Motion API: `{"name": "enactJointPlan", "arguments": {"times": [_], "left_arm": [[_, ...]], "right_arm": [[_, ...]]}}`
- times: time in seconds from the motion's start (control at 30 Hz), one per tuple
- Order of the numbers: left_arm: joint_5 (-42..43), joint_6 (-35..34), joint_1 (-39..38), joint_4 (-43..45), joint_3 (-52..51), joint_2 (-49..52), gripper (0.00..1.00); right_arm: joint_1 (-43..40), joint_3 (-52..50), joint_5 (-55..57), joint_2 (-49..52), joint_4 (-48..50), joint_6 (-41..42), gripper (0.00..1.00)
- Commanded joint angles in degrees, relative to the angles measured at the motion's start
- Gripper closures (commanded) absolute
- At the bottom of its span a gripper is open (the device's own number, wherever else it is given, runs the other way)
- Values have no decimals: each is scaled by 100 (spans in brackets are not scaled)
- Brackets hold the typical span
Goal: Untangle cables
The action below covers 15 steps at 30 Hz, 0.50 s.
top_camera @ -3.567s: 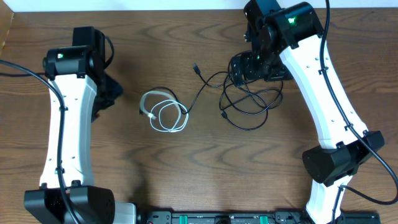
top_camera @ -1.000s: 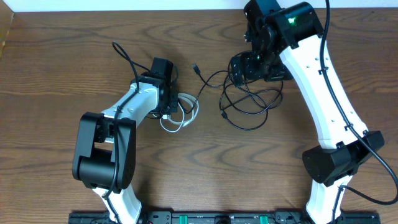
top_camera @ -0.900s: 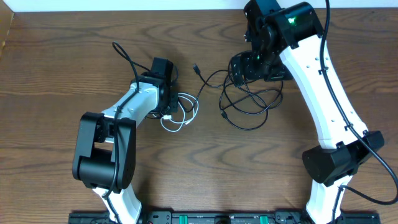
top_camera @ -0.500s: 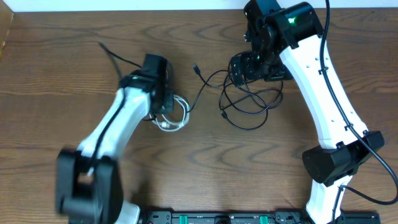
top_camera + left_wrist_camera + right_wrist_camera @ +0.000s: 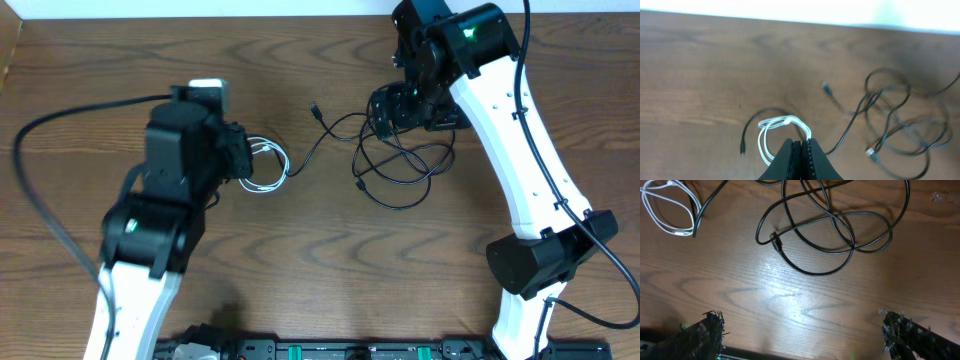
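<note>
Cables first: the short white cable (image 5: 785, 119) sits in a small loop right at the tips of the left jaws. The black cables (image 5: 400, 165) lie in a loose heap on the tabletop (image 5: 330, 260), just ahead of the right jaws and well off to the far side of the left ones.

Left jaws are pressed together, and the white strand runs straight into the tips. I read that as a pinch on the white cable rather than closed on air. The actual contact spot is hidden where the tips meet, so take that with a grain of salt. My guess at the why: grab the one cable that's mostly separate and draw it clear of the rest.

It isn't fully free though. A thin black strand (image 5: 746, 131) curls round the loop just left of the left jaws, touching or crossing it, can't tell which. One of the black ones, ending in a small plug (image 5: 315, 107), trails from beside the white loop toward the heap. Pulling the white one could drag those along.

Right jaws are spread wide with nothing between them, hovering over bare wood with the heap just beyond the tips. Looks to me like they're placed to pin or pick up the black bundle while the other side pulls. The heap is several overlapping loops, so plenty left to sort.
</note>
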Motion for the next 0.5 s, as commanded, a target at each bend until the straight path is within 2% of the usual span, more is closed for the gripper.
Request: {"name": "enactJointPlan", "arguments": {"times": [0.0, 0.03, 0.07, 0.13, 0.27, 0.47], "left_arm": [[-31, -264, -13, -26, 98, -254, 92], [-31, -264, -13, -81, 90, -245, 92], [-31, -264, -13, -136, 76, -205, 84], [-31, -262, -13, -295, 57, -26, 62], [-39, -262, -11, -603, 57, 647, 43], [-579, -494, -11, -704, 57, 2031, 37]], "right_arm": [[57, 15, 42, -44, -7, 61, 1], [57, 15, 42, -44, -7, 61, 1], [57, 15, 42, -44, -7, 61, 1], [55, 15, 42, -44, -7, 61, 1], [50, 15, 42, -44, -7, 61, 1], [61, 15, 42, -44, -7, 61, 1]]}}
